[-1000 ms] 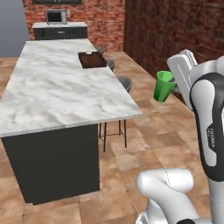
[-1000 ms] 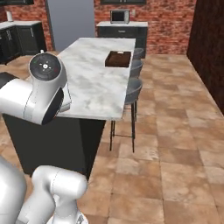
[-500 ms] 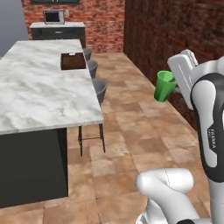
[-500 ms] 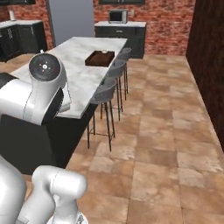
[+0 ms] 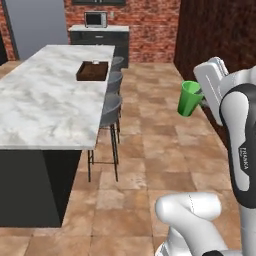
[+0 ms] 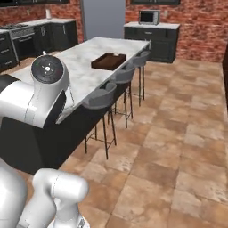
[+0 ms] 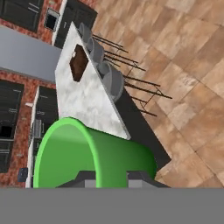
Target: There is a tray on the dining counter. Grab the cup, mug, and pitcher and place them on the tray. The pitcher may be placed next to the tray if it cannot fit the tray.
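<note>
Your base drove on: whole view swung, dining counter point(image 5: 50, 100) shifted across frame, things themselves unmoved. Gripper point(image 5: 202, 97) was clamped on cup point(image 5: 189, 99), carried at right of left base view over tiled floor point(image 5: 150, 150). Tray point(image 5: 93, 71) sat upper left on marble, beside stools point(image 5: 111, 107). Judged: transit step, placing not yet done. Brick wall point(image 5: 145, 25) behind.

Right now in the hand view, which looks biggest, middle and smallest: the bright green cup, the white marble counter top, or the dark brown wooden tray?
1. Bright green tapered cup, but it is nearest the camera, so that exaggerates it.
2. White marble counter top.
3. Dark brown wooden tray, sitting on that counter.
</note>
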You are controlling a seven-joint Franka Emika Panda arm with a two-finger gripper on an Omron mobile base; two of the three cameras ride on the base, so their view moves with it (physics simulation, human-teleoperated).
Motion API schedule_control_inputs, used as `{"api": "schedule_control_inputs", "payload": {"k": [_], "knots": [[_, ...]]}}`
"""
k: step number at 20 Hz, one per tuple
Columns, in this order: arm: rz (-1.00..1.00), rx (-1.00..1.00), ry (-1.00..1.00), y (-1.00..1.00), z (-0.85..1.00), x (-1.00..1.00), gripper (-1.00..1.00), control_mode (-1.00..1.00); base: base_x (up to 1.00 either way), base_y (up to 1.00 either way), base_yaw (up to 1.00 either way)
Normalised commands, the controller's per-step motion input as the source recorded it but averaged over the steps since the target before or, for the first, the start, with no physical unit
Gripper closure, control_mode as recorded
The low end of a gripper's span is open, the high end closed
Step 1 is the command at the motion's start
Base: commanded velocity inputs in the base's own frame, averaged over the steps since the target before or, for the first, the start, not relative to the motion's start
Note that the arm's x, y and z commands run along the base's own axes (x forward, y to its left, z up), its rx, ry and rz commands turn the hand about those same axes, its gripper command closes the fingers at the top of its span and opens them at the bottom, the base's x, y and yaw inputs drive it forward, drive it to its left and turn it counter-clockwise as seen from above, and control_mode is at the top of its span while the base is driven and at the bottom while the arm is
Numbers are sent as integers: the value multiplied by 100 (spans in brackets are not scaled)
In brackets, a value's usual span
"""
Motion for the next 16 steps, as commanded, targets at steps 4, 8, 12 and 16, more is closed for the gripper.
{"api": "schedule_control_inputs", "payload": {"k": [4,8,12,16], "knots": [[0,0,0,0,0,0,100,100,49,-92,43],[0,0,0,0,0,0,100,100,53,-79,45],[0,0,0,0,0,0,100,100,58,-57,50],[0,0,0,0,0,0,100,100,58,-53,56]]}}
